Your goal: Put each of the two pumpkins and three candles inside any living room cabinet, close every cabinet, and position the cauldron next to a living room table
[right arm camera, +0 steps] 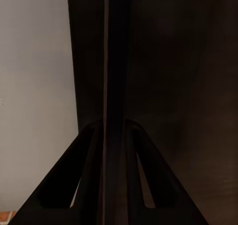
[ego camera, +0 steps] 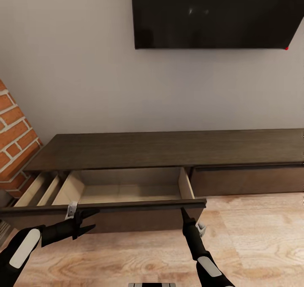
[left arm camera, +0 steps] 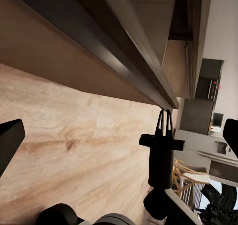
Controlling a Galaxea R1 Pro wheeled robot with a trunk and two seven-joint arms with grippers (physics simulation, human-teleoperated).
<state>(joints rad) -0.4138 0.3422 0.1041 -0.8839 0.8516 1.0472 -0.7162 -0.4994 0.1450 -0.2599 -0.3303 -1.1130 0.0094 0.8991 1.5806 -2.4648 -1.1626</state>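
A: Where is the cabinet [ego camera: 169, 149] right now?

B: Across the middle of the head view, against the grey wall under the dark screen [ego camera: 215, 14]. Its left drawer [ego camera: 126, 204] is pulled out toward the lower left of the frame, pale wood showing inside, and nothing visible in it. The right drawer front [ego camera: 249, 180] looks shut.

A: And the arms?

B: The right gripper [ego camera: 184, 211] is at the right end of the open drawer's front panel. In the right wrist view its two fingers [right arm camera: 91, 150] sit close either side of the panel's thin top edge, so I judge it clamped on that edge. The left gripper [ego camera: 86, 221] sits in front of the panel in the lower left, jaws apart, holding nothing.

A: How will the drawer handle?

B: Stiff and rigid, I'd say: a wide wooden front with no handle, probably running straight on slides. The top lip is the only purchase. Gripped near one end it may rack or bind, so a hold nearer the middle, or one hand at each end, seems safer.
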